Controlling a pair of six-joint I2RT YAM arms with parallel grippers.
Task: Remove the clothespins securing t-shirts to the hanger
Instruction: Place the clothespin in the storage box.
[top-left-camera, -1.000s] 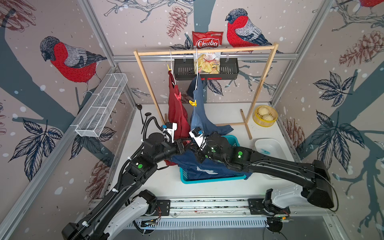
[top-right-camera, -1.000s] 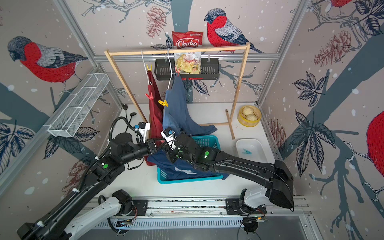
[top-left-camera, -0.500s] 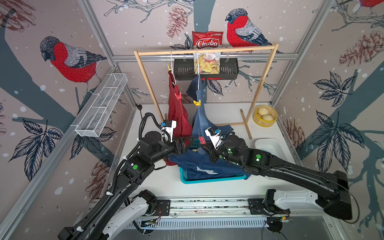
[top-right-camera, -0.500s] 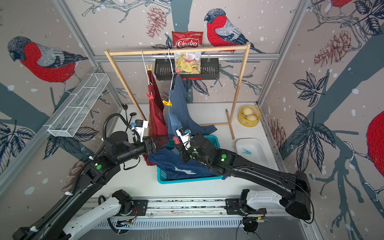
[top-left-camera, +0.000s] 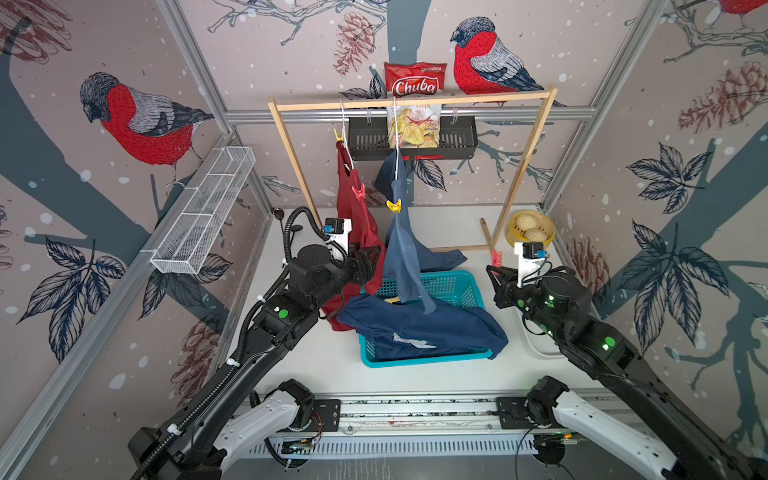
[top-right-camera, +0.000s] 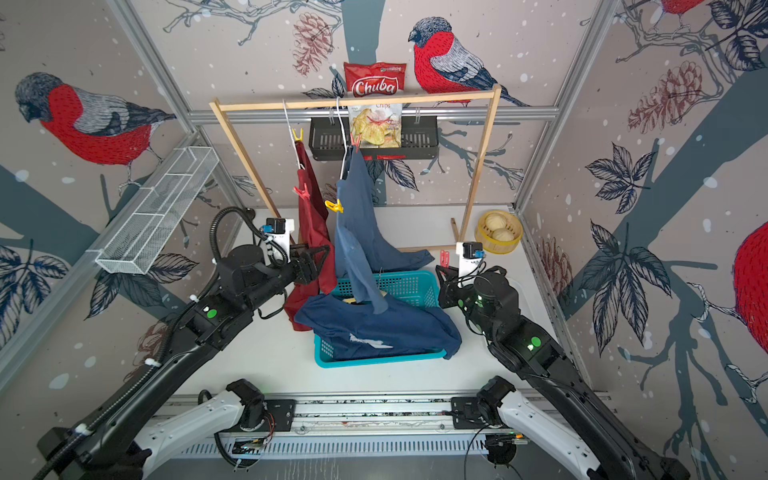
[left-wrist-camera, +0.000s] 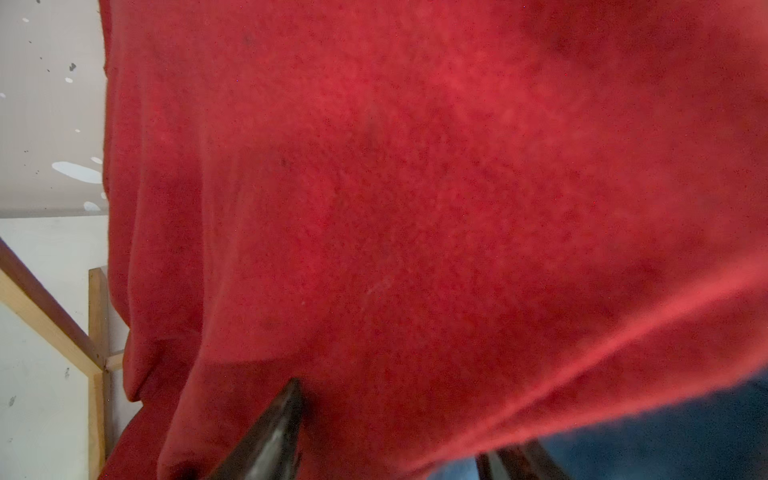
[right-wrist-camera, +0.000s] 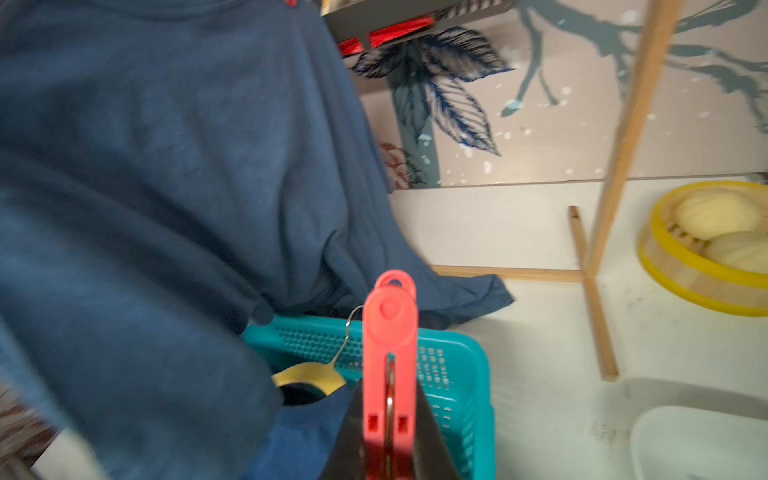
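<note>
Holds a coral-red clothespin (right-wrist-camera: 390, 332), flat-bodied with a round eyelet tip, upright in the right gripper (right-wrist-camera: 388, 399), pinched tight, near the teal basket (top-left-camera: 453, 286). Points the left gripper (top-left-camera: 371, 266), jaws spread, at the hanging dark red t-shirt (top-left-camera: 357, 220); seemingly touching cloth, though blurred.

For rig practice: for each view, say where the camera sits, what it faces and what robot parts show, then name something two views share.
Both top views: high in front, looking down at the rack; left arm and right arm show.
Left wrist: facing the red t-shirt; fingers show.
Right wrist: facing the teal basket; fingers hold a red clothespin.
Shared with top views: the clothespin.
</note>
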